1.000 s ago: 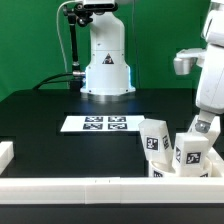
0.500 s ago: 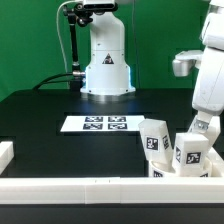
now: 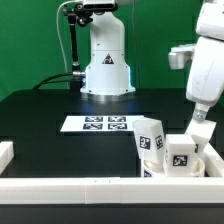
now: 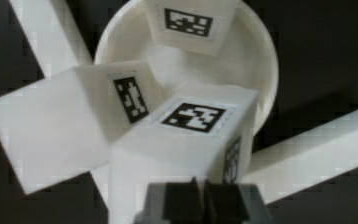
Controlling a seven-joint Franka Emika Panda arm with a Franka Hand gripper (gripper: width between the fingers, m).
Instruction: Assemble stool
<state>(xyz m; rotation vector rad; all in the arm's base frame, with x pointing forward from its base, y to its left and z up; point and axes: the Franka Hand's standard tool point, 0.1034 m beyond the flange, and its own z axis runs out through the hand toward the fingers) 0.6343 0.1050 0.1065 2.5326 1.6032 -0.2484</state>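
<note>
Black table, green backdrop; marker board at frame centre, white rail along bottom edge. Square tags only, no readable text. Gripper descends from upper right, fingers on stool leg; second leg beside.

Wrist view: seat, tagged legs; gripper closed, empty.

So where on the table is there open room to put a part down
The widest bare patch lies between the marker board and the front rail, running toward the exterior view's left. Bare table also lies behind the board, up to the robot base. It is crowded at the exterior view's right, where the legs stand on the seat under the claw.
</note>
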